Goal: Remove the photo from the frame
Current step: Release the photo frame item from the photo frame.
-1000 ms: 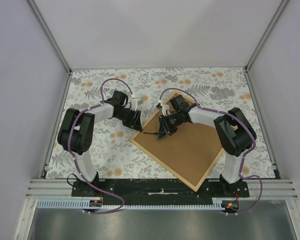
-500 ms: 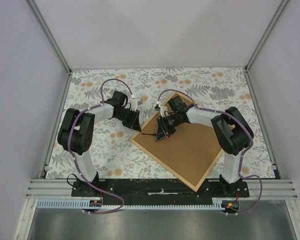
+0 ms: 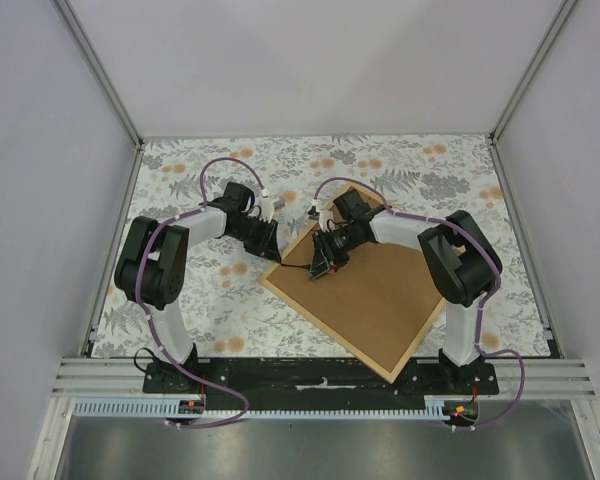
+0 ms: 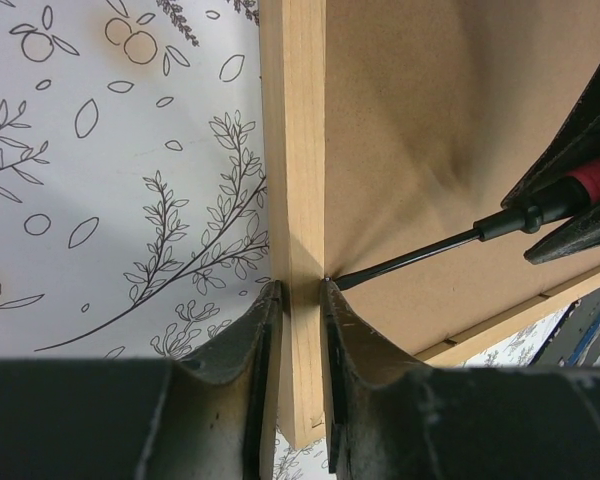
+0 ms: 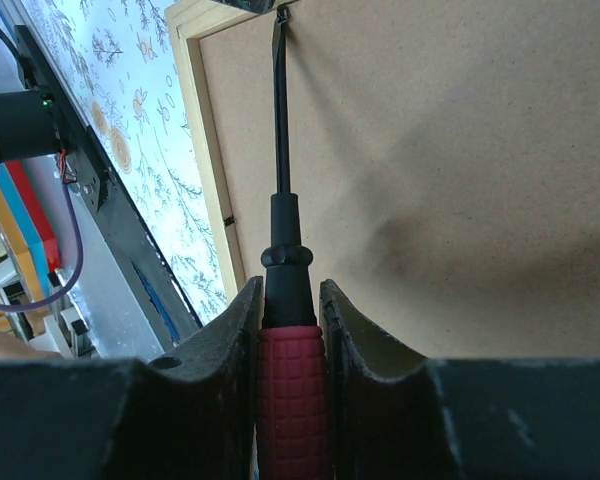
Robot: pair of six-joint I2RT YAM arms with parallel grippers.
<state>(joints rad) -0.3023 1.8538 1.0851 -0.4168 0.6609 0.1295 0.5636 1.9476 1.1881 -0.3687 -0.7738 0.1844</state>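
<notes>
Your floral-clothed table (image 3: 180, 170), between plain lilac walls (image 3: 310, 60), carries the frame (image 3: 380, 290) back-up, centre-right. Your left hand (image 4: 300, 295) is nearly closed, pinching its wooden edge. Your right hand (image 5: 290, 290) clamps a red-handled screwdriver (image 5: 280, 150), its tip seemingly touching that edge.

red-handled screwdriver (image 5: 291, 395), floral tablecloth (image 3: 410, 160)

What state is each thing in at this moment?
Light-tan wooden picture frame: lying face down on the table.
Brown backing board: seated in the frame.
Red-handled black-shafted screwdriver: tip at the seam between strip and board.
Left gripper: shut on the frame's wooden strip.
Right gripper: shut on the screwdriver's handle.
Photo: hidden.
</notes>
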